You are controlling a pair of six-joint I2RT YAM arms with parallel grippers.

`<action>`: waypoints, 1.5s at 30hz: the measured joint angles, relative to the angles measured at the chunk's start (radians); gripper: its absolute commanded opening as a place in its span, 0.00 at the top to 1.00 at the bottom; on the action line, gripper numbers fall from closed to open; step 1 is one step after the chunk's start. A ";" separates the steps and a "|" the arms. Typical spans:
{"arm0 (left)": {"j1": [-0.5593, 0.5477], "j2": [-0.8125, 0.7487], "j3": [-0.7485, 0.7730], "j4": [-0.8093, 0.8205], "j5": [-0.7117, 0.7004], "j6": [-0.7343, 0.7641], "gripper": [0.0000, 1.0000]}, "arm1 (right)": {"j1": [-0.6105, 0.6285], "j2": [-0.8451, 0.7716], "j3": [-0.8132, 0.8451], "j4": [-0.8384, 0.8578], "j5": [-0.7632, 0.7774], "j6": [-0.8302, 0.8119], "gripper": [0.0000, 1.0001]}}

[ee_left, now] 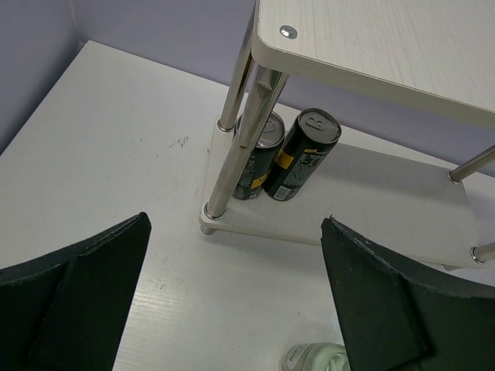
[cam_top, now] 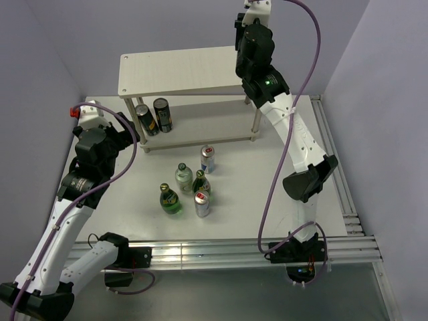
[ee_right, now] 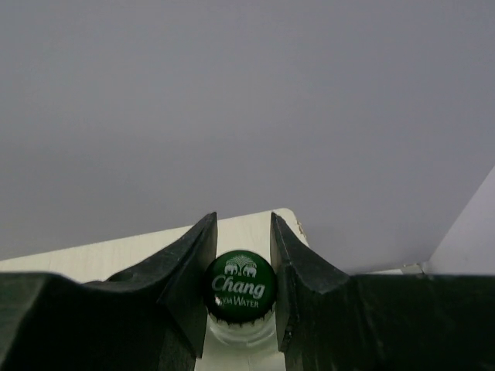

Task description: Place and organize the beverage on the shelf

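My right gripper (ee_right: 240, 263) is shut on the green cap of a clear glass bottle (ee_right: 240, 284) and holds it on its side over the right end of the pale wood shelf's top board (cam_top: 180, 70). In the top view the right gripper (cam_top: 245, 27) hides that bottle. On the table stand a second clear bottle (cam_top: 184, 175), two green bottles (cam_top: 200, 182) (cam_top: 170, 198) and two silver cans (cam_top: 208, 159) (cam_top: 202, 204). My left gripper (cam_top: 131, 137) is open and empty by the shelf's front left leg; it also shows in the left wrist view (ee_left: 236, 297), with the clear bottle's top (ee_left: 317, 357) just below it.
Two dark cans (cam_top: 154, 117) stand at the left end of the shelf's lower board (ee_left: 387, 209), behind the front left leg (ee_left: 232, 147). Walls close in the left, back and right. A metal rail (cam_top: 221, 251) runs along the near table edge.
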 measured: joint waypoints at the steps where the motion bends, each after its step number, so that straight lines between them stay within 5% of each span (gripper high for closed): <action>1: 0.002 0.000 0.000 0.000 0.002 0.000 0.01 | -0.005 0.000 -0.014 0.010 -0.001 0.004 1.00; 4: 0.003 0.001 0.000 0.000 0.004 0.000 0.01 | -0.014 0.000 -0.031 0.045 -0.011 0.019 0.96; 7: 0.004 0.001 -0.001 0.000 0.006 0.000 0.01 | -0.018 0.000 -0.036 0.055 -0.016 0.031 0.76; 9: 0.005 0.001 -0.001 0.000 0.007 0.000 0.01 | -0.019 0.000 -0.042 0.063 -0.018 0.042 0.48; 16: 0.006 0.001 -0.001 0.000 0.010 0.000 0.01 | -0.019 0.000 -0.060 0.093 -0.035 0.089 0.01; 21: 0.006 0.001 -0.001 0.000 0.010 0.000 0.01 | -0.018 -0.003 -0.087 0.107 -0.029 0.097 0.00; 27: 0.008 0.001 -0.001 0.000 0.010 0.000 0.01 | 0.011 -0.109 -0.322 0.170 0.034 0.072 0.00; 36: 0.011 0.002 -0.001 0.000 0.010 0.000 0.01 | 0.169 -0.476 -0.702 0.347 0.210 0.005 0.00; 45: 0.013 0.002 -0.001 0.000 0.010 0.000 0.01 | 0.355 -0.812 -1.103 0.307 0.157 0.259 0.00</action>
